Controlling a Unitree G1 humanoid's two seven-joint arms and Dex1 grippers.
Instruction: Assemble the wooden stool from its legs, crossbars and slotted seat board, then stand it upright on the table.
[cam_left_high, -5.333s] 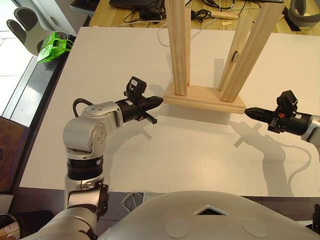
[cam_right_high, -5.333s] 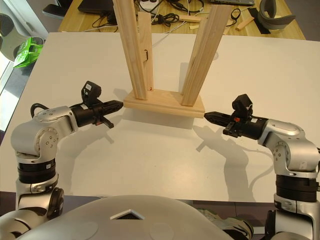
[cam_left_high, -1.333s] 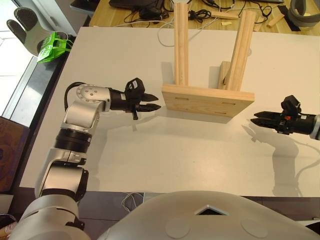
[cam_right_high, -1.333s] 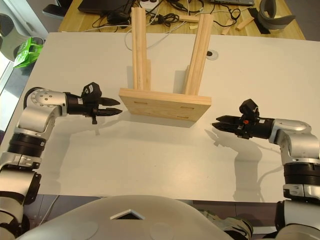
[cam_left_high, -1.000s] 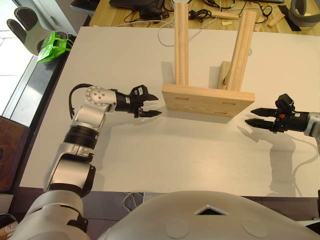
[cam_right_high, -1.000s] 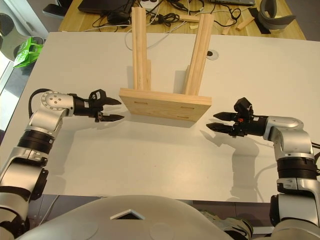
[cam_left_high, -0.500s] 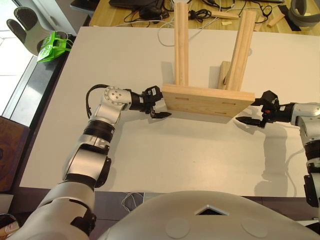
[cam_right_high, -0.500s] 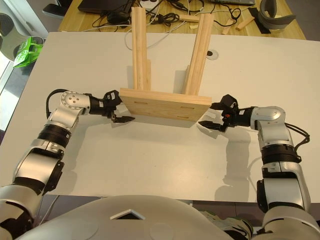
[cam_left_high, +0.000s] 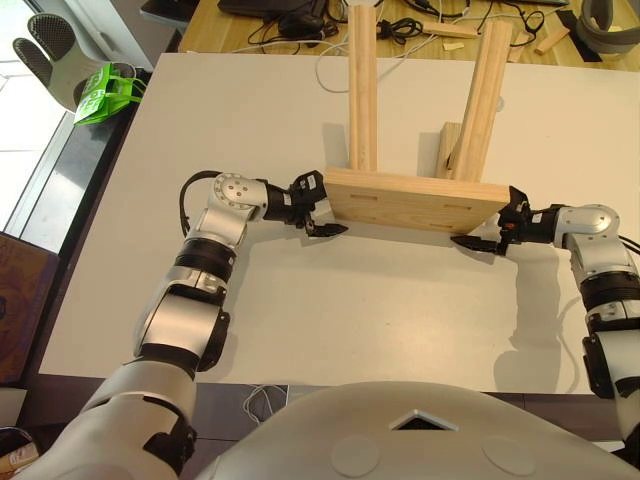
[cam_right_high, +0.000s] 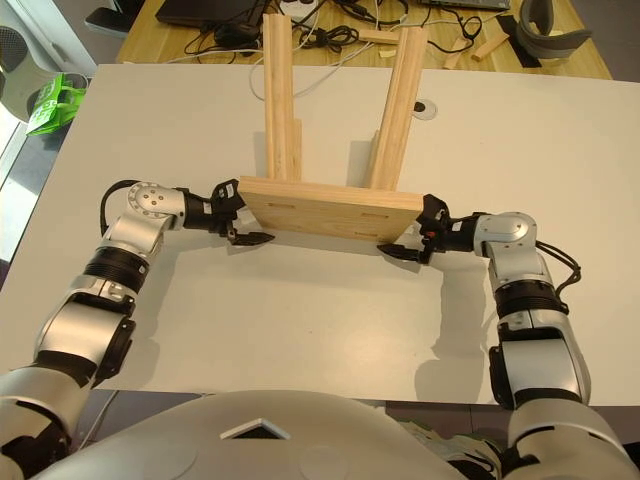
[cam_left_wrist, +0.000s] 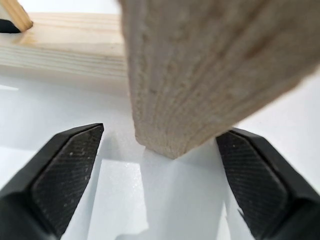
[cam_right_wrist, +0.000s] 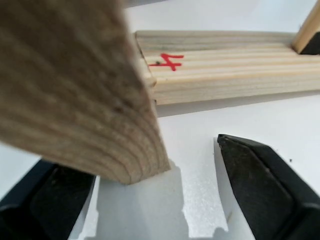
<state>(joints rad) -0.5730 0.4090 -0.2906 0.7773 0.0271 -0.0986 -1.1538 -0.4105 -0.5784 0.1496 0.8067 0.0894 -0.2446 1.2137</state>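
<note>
The wooden stool lies on its side on the white table (cam_left_high: 350, 320). Its slotted seat board (cam_left_high: 415, 200) faces me, and the legs (cam_left_high: 362, 90) (cam_left_high: 480, 95) point away. My left gripper (cam_left_high: 320, 208) is open, its jaws straddling the board's left end. In the left wrist view the board's corner (cam_left_wrist: 200, 75) sits between the two black fingers (cam_left_wrist: 65, 175). My right gripper (cam_right_high: 410, 232) is open and straddles the right end. In the right wrist view the corner (cam_right_wrist: 75, 90) sits between the fingers (cam_right_wrist: 260, 185), and a stool leg with a red mark (cam_right_wrist: 220, 65) lies beyond.
A green object (cam_left_high: 105, 92) sits off the table's far left edge. Behind the table stands a wooden desk with cables and loose wood pieces (cam_left_high: 445, 28). A round cable hole (cam_right_high: 427, 106) is in the table beside the right leg. Bare table lies in front of the stool.
The stool, upside down on its seat five seconds ago, now lies tipped back on its side. Over the last second the open right gripper moved inward to the seat board's right end.
</note>
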